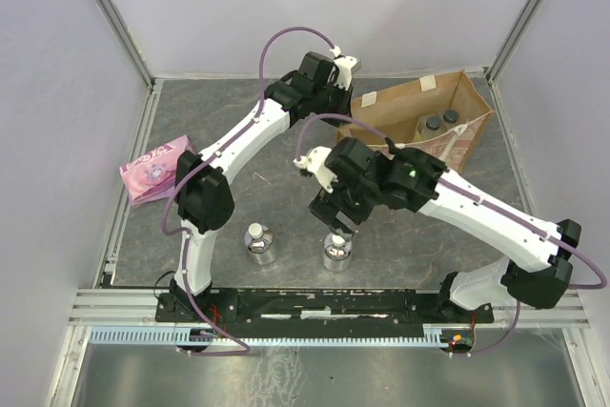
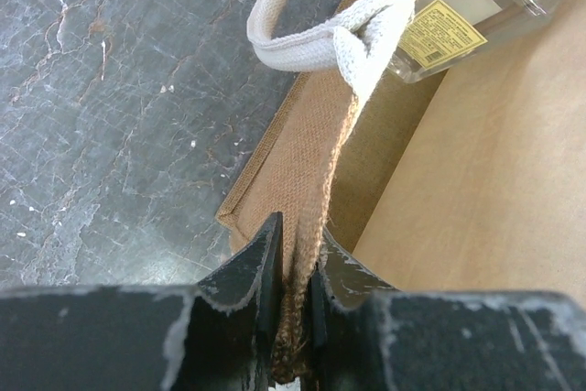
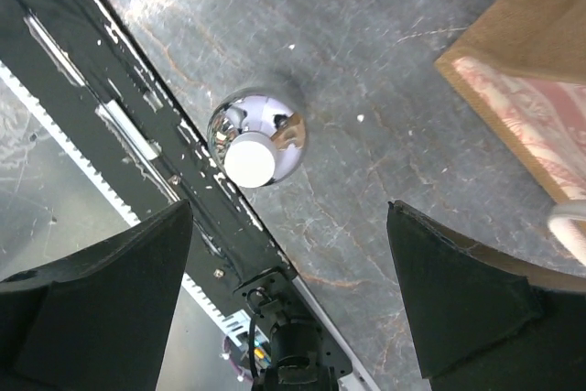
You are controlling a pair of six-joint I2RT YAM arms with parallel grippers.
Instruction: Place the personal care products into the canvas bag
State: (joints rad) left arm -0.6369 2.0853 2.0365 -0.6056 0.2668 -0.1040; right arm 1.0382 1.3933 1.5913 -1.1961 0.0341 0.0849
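Note:
The canvas bag (image 1: 400, 102) stands open at the back right. Two clear bottles with dark caps (image 1: 440, 121) are inside it. My left gripper (image 1: 351, 91) is shut on the bag's woven rim (image 2: 302, 144), next to a white loop handle (image 2: 320, 38); one clear bottle (image 2: 458, 16) with a yellow label shows inside. My right gripper (image 1: 334, 218) is open and empty, hovering above a round silvery bottle with a white cap (image 1: 335, 250), which the right wrist view (image 3: 256, 139) shows ahead of the fingers. A second silvery bottle (image 1: 258, 243) stands to its left.
A flat pink packet (image 1: 155, 169) lies at the table's left edge. The black base rail (image 1: 324, 304) runs along the near edge, close in front of the silvery bottles. The bag's patterned front corner (image 3: 531, 98) is at the right wrist view's right.

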